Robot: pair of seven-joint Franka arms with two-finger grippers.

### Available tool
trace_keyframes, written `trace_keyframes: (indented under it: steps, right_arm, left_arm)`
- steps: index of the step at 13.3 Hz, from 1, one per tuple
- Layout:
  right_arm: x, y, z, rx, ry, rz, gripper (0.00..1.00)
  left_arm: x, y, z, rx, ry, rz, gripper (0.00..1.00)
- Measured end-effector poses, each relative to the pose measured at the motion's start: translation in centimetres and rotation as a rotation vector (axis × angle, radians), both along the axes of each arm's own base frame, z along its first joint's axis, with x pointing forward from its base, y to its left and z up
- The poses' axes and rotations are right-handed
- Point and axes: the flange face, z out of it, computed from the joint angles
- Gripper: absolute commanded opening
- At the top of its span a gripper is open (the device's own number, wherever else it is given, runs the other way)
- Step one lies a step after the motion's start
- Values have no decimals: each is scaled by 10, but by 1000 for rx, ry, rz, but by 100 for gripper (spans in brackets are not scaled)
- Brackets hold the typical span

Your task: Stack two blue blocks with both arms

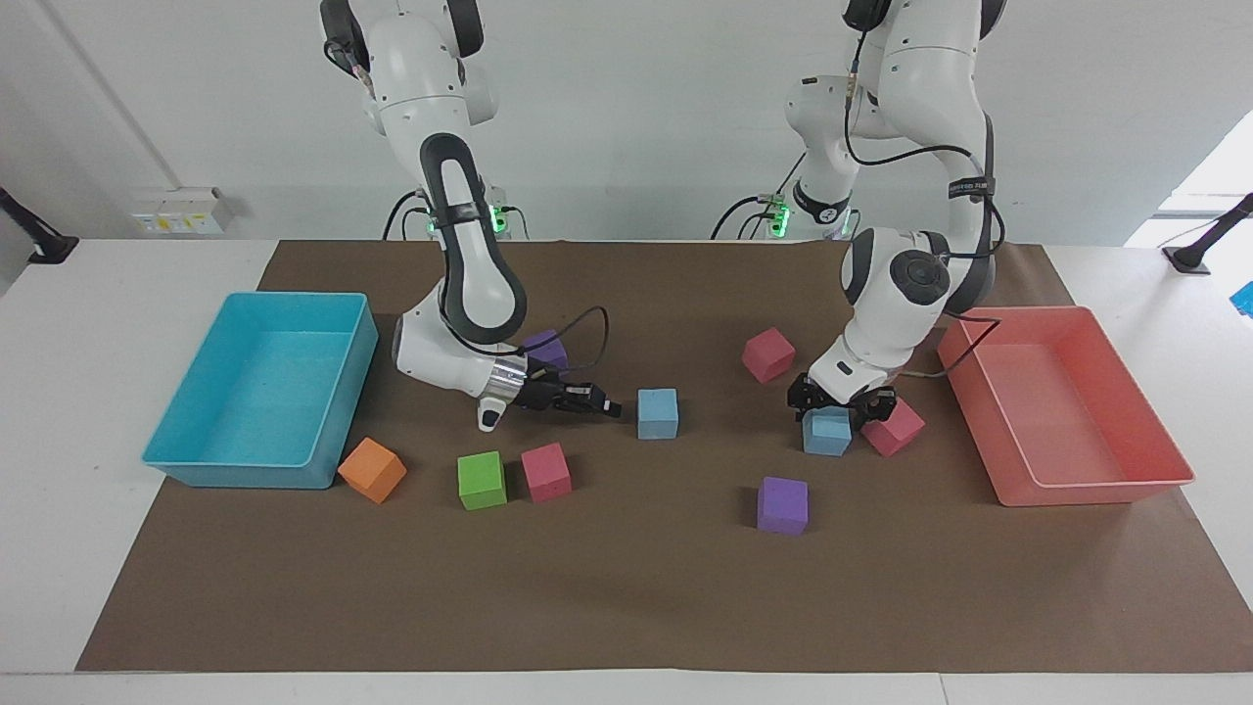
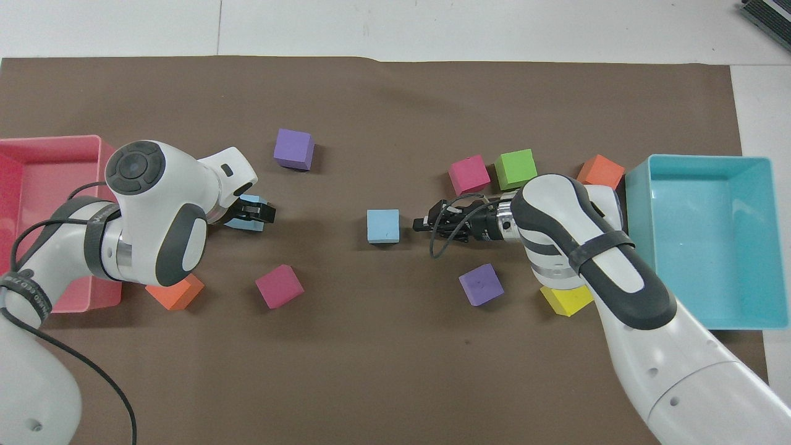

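One blue block (image 1: 657, 412) sits mid-mat, also seen from above (image 2: 383, 225). My right gripper (image 1: 609, 404) lies low and nearly level beside it, shut and empty, its tip (image 2: 422, 222) a short gap from the block's side toward the right arm's end. The second blue block (image 1: 827, 432) rests on the mat near the red tray. My left gripper (image 1: 838, 406) is down over it, open, with a finger on either side; in the overhead view the left gripper (image 2: 252, 211) covers most of that block (image 2: 247, 201).
A turquoise tray (image 1: 294, 299) stands at the right arm's end and a red tray (image 1: 1087, 482) at the left arm's end. Pink cubes (image 1: 892, 428) (image 1: 767, 353) (image 1: 545, 471), purple cubes (image 1: 782, 504) (image 1: 545, 348), a green cube (image 1: 482, 480), two orange cubes (image 1: 372, 469) and a yellow cube (image 2: 565, 298) lie around.
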Motion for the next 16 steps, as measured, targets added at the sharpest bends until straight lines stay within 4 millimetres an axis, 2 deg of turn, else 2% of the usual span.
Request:
trace_keyframes:
  steps: [4, 5, 7, 8, 10, 13, 16]
  right_arm:
    - [-1, 2, 0, 0, -20, 16, 0]
    - [0, 2, 0, -2, -48, 31, 0]
    - [1, 1, 0, -14, -91, 46, 0]
    - [0, 3, 0, -18, -100, 52, 0]
    - [-1, 7, 0, -29, -108, 52, 0]
    - [-1, 9, -1, -33, -110, 53, 0]
    - [-1, 10, -1, -43, -115, 49, 0]
  left_arm:
    - [-1, 2, -6, 0, -2, 12, 100]
    - [-1, 2, -9, 0, 1, 13, 93]
    - [0, 2, -13, 0, 0, 15, 41]
    - [0, 2, -14, 0, 0, 16, 26]
    - [0, 2, -13, 0, 0, 18, 8]
    - [-1, 3, -9, 6, 21, 18, 3]
    - [0, 1, 27, 12, 19, 71, 3]
